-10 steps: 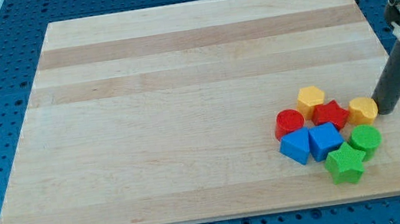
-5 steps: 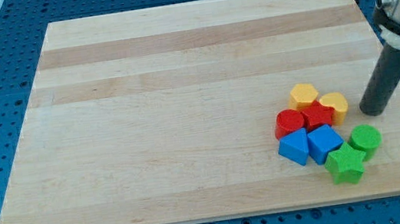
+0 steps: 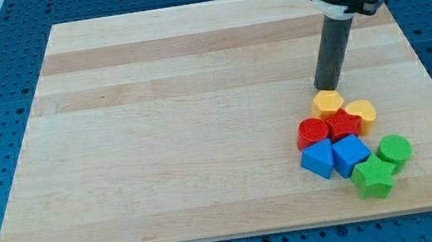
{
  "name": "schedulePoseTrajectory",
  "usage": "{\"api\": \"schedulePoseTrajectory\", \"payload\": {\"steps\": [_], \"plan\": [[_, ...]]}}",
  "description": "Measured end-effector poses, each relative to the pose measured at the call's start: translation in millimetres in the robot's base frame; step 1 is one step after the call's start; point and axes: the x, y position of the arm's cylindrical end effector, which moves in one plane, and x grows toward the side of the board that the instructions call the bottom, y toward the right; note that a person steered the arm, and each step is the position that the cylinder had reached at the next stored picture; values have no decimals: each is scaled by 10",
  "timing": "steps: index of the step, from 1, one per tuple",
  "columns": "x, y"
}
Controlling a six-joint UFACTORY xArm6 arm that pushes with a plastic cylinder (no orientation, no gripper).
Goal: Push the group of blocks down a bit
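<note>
Wooden board [image 3: 200, 123], blocks clustered at the view's lower right. Blue cube [image 3: 351, 153] beside blue block [image 3: 318, 159]; green star [image 3: 372, 177], green cylinder [image 3: 394, 150]; red star [image 3: 342, 125], red cylinder [image 3: 313, 132]; yellow hexagon [image 3: 328, 104], yellow block [image 3: 360, 113]. My tip [image 3: 327, 87], no gripper fitted, just above the yellow hexagon.

my tip [image 3: 327, 88] ends a straight dark rod (matte, round) under a silvery collar with black band.
</note>
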Motion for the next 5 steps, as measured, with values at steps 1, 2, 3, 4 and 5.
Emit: {"api": "schedulePoseTrajectory", "payload": {"steps": [1, 2, 3, 4, 5], "plan": [[108, -142], [229, -174], [255, -174], [355, -174], [369, -174]]}}
